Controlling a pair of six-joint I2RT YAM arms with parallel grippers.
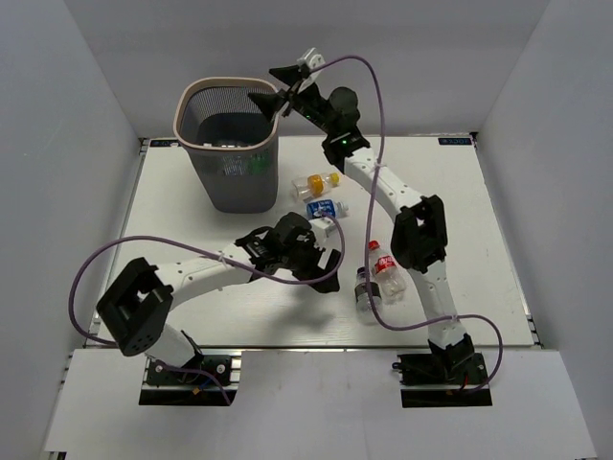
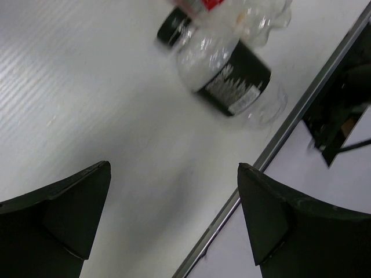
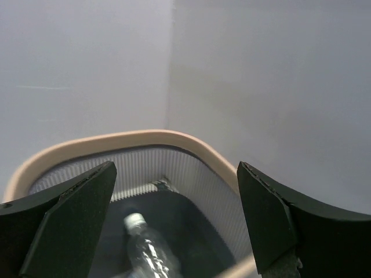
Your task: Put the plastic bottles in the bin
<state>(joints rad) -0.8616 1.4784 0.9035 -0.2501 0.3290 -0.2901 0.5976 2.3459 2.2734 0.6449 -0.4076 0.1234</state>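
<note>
Hanging over the far-right corner of the bin, the right gripper shows in the top view with its jaws spread and nothing between them. That stance suits dropping a load into the tall basket from above its rim. The left gripper sits low over the table, its jaws also wide and empty, turned toward the near-right plastic bottles. Outside the bin lie a yellow-capped bottle and a blue-labelled bottle just right of the basket. A red-labelled bottle and a black-labelled bottle lie side by side near the right arm.

In the left wrist view, the left gripper frames bare table. The black-labelled bottle lies on its side ahead, well apart from the fingertips and near the table's metal edge, and the red-labelled bottle touches it at the top of the frame. The wide spread probably readies the jaws for that bottle's girth.

In the right wrist view, the right gripper looks at a slant past the beige rim of the bin. A clear bottle with a white cap lies inside, seen between the parted jaws.
</note>
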